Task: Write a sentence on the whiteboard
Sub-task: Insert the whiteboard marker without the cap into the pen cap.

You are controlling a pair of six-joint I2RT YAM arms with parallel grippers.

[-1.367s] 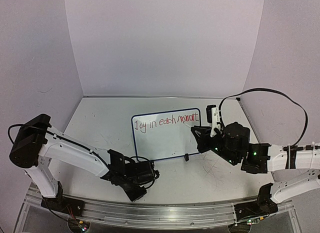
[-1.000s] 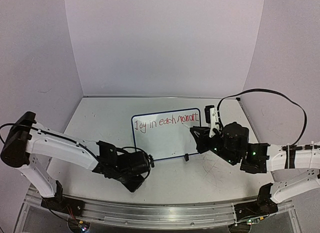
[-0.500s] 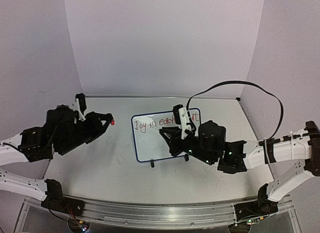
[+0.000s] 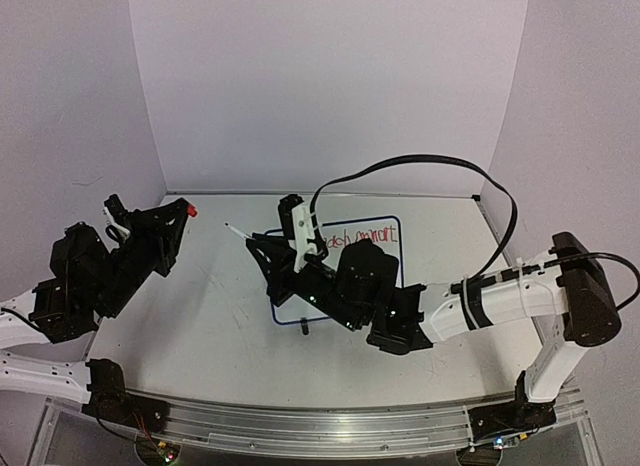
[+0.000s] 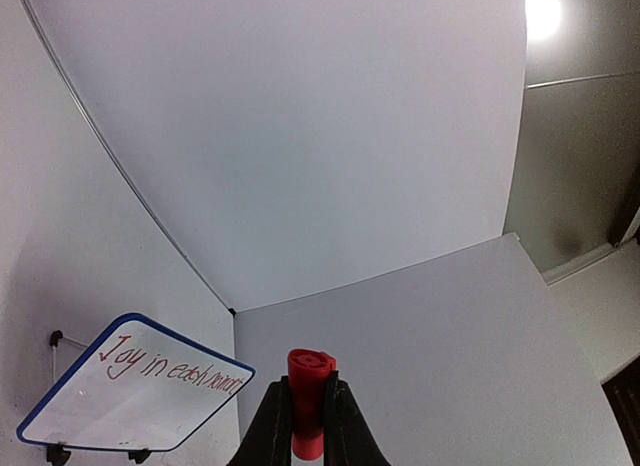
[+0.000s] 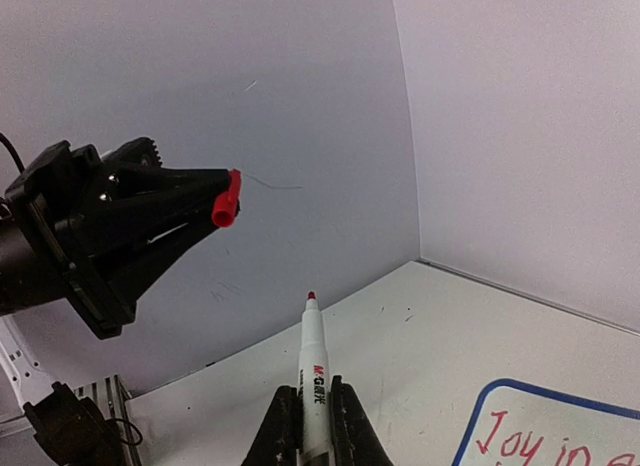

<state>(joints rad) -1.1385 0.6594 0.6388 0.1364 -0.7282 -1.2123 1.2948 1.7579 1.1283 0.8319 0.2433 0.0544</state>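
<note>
The left jaws are clamped tight on a red cap [image 5: 311, 404], raised at about 9 o'clock from the whiteboard [image 5: 120, 411]. The right jaws pinch a white marker [image 6: 313, 386], its red tip aimed toward 10 o'clock, near the cap. The whiteboard stands mid-counter [image 4: 220, 326], its sentence [image 5: 170, 369] reading "Joy in each moment".

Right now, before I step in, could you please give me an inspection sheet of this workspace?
Surface: white table, faintly scuffed.
Job's things: whiteboard on the table, sentence in red on it.
Clutter: nothing seen.
Tools: left tool shut on red cap; right tool shut on uncapped marker.
Cables: black cable loops above the right arm.
Surroundings: plain pale walls.
</note>
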